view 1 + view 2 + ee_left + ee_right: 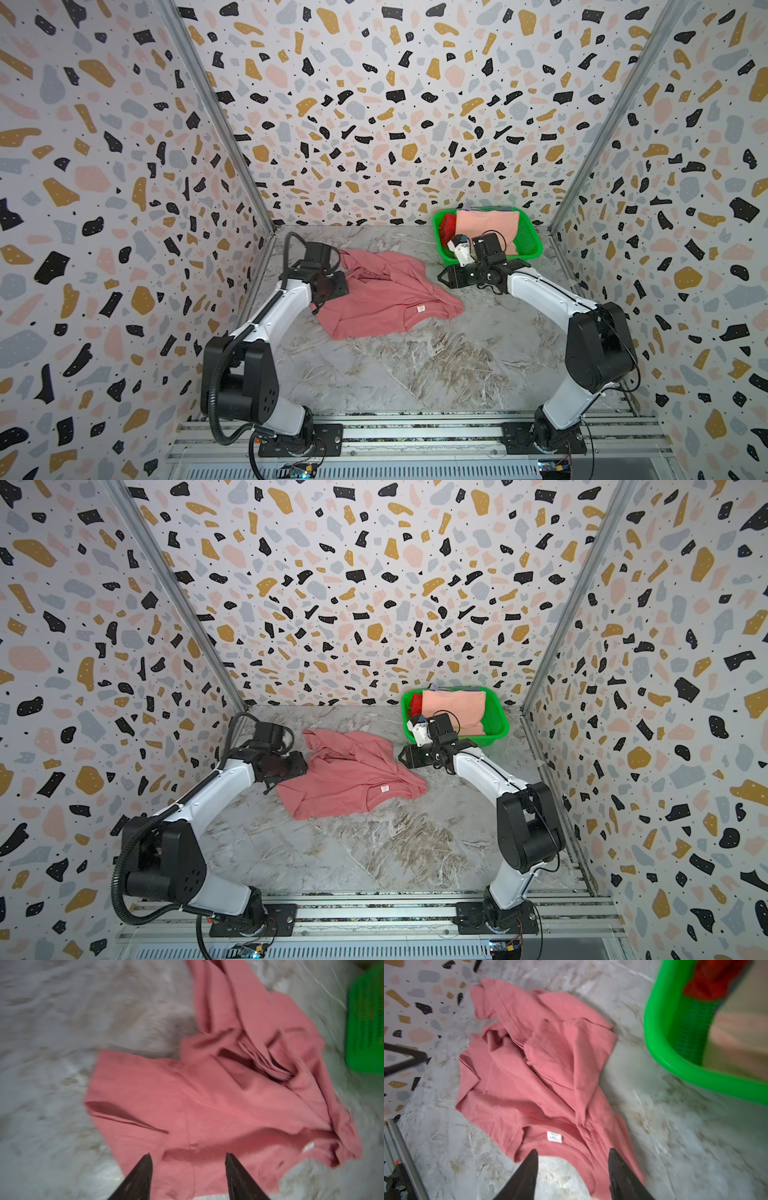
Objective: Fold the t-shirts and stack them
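Presently: left claw (188,1155), jaws spread, empty, over one edge of the pink shirt (207,1105); right claw (574,1151), jaws spread, empty, above the collar by the white label (554,1137). Advice: pinch opposite corners, single layer, and draw the cloth flat before folding. Pink shirt: crumpled, partly doubled over, on the marble table (436,374) beside the green basket (536,249), which holds the peach shirt (486,228) and red shirt (448,222)

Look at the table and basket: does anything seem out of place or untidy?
The pink t-shirt lies crumpled and unfolded on the table, with bunched folds. In the green basket, a red t-shirt sits wadded beside the peach t-shirt. Nothing looks spilled or damaged.
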`<state>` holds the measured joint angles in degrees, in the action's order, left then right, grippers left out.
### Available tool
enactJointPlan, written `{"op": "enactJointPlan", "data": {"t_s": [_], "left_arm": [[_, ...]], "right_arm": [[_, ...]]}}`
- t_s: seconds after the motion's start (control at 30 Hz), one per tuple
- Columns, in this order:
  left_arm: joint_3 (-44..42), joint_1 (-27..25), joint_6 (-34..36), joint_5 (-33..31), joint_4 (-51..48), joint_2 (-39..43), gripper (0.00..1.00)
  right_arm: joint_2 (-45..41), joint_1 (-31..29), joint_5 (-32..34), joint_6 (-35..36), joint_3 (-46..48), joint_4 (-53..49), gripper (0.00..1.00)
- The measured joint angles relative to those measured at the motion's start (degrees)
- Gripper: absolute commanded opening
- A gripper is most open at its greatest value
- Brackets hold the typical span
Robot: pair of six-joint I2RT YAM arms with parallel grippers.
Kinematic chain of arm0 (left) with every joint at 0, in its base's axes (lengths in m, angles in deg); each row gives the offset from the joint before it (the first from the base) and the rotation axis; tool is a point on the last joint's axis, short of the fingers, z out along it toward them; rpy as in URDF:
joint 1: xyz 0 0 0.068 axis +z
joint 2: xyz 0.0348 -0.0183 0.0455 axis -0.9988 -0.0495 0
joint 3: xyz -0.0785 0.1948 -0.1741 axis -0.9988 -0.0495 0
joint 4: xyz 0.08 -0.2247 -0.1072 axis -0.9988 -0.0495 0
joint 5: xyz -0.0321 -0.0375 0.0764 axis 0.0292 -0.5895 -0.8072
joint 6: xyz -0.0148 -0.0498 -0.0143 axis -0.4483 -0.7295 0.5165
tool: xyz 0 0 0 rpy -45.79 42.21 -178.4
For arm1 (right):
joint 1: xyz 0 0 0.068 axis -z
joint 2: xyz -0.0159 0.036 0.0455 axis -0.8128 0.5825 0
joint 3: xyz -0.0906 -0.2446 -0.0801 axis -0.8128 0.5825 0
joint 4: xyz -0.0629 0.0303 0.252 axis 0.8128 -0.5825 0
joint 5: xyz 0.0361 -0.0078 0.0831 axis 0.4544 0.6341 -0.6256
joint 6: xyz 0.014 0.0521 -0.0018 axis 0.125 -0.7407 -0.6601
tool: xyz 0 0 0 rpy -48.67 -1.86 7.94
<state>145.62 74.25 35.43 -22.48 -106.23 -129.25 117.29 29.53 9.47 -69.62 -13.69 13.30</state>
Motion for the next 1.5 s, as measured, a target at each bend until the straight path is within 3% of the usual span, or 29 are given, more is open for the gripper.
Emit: {"op": "enactJointPlan", "data": {"t_s": [0.13, 0.47, 0.57, 0.67, 0.73, 0.8, 0.9, 0.97, 1.03, 1.2, 1.3, 1.43, 1.47, 1.5], "left_arm": [[0.11, -8.81, 1.53, 1.7, 0.63, -3.82, 0.59], [-6.62, -8.11, 0.13, 0.76, 3.34, -2.75, 0.61], [-9.33, -8.11, 0.02, 0.74, 4.22, -2.34, 0.62], [-11.37, -8.11, -0.04, 0.2, 4.98, -3.17, 0.6], [-12.09, -8.13, -0.31, -0.9, 5.99, -4.5, 0.58], [-12.2, -8.13, -0.72, -2.19, 6.99, -6.36, 0.49], [-10.84, -8.11, -1.05, -4.22, 8.26, -9.51, 0.25], [-8.68, -8.11, -1.73, -5.64, 9.4, -12.0, 0.1], [-6.69, -8.11, -2.38, -7.26, 10.58, -13.99, 0.01], [-2.8, -6.67, -3.61, -10.82, 11.85, -17.31, 0.0], [-0.68, -2.89, -3.82, -10.58, 11.89, -18.97, 0.0], [7.54, 2.23, -2.62, -10.75, 9.18, -24.26, 0.0], [10.21, 3.08, -2.08, -11.21, 7.85, -25.7, 0.0], [13.11, 3.8, -1.49, -11.85, 6.67, -27.1, 0.0]], "right_arm": [[6.73, -3.17, 1.18, 0.72, -3.78, 3.45, 0.6], [19.98, -5.01, 9.16, 0.57, -8.31, 6.16, 0.59], [21.68, -4.96, 10.56, 0.5, -9.2, 6.23, 0.44], [22.05, -4.9, 10.99, 0.66, -9.2, 6.29, 0.14], [22.05, -4.76, 11.41, 0.04, -9.2, 6.56, 0.02], [22.05, -4.42, 11.52, -0.94, -9.03, 7.23, 0.0], [21.53, -3.65, 11.02, -2.43, -7.26, 9.03, 0.0], [20.15, -2.69, 10.29, -3.45, -4.61, 9.97, 0.0], [16.48, -0.94, 9.44, -4.87, -0.42, 10.08, 0.0], [-0.79, 5.88, 5.79, -6.51, 11.5, 8.2, 0.0], [-11.26, 7.52, 3.37, -4.81, 15.93, 4.31, 0.0], [-19.32, 2.27, -3.02, -0.37, 17.51, -5.29, 0.0], [-20.11, 0.17, -4.63, 0.5, 17.49, -7.3, 0.04], [-20.5, -1.79, -6.16, 1.27, 17.38, -9.18, 0.16]]}}
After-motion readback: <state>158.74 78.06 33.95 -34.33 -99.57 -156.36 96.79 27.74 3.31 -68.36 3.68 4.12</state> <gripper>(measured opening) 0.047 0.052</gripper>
